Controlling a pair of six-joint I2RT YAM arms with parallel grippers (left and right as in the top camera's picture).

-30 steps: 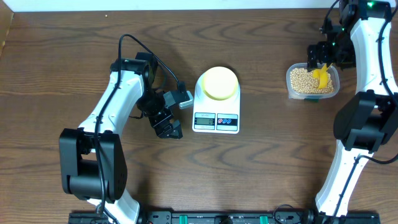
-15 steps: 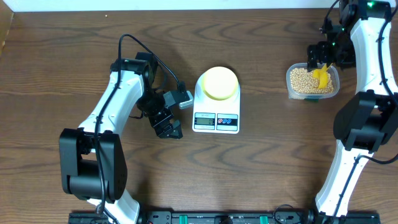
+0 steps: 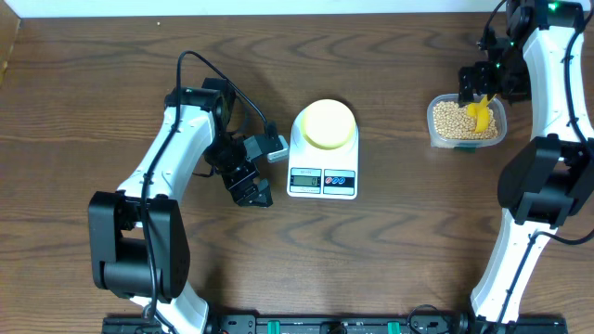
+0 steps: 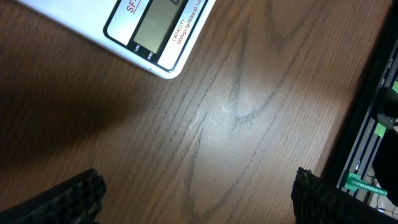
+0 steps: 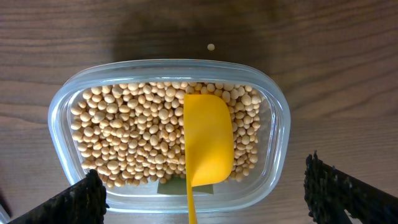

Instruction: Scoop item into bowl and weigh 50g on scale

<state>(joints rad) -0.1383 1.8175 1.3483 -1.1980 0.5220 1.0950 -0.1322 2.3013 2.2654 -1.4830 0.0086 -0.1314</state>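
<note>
The pale-yellow bowl [image 3: 327, 123] sits on the white scale [image 3: 323, 172] at mid-table. The item, tan beans [image 5: 134, 130], fills a clear tub [image 5: 277, 106] at the right, also visible in the overhead view as the tub [image 3: 434, 125]. A yellow scoop [image 5: 208, 137] lies on the beans, its handle running back between my right gripper's fingers. My right gripper [image 5: 205, 199] hovers open over the tub's near edge, fingertips [image 5: 78, 199] wide of the handle. My left gripper [image 3: 252, 193] is open and empty, low over bare wood left of the scale, whose display corner [image 4: 155, 31] shows.
One stray bean [image 5: 211, 46] lies on the wood beyond the tub. A black rail with green fittings [image 3: 306, 325] runs along the table's front edge. A pale wall borders the far side of the table.
</note>
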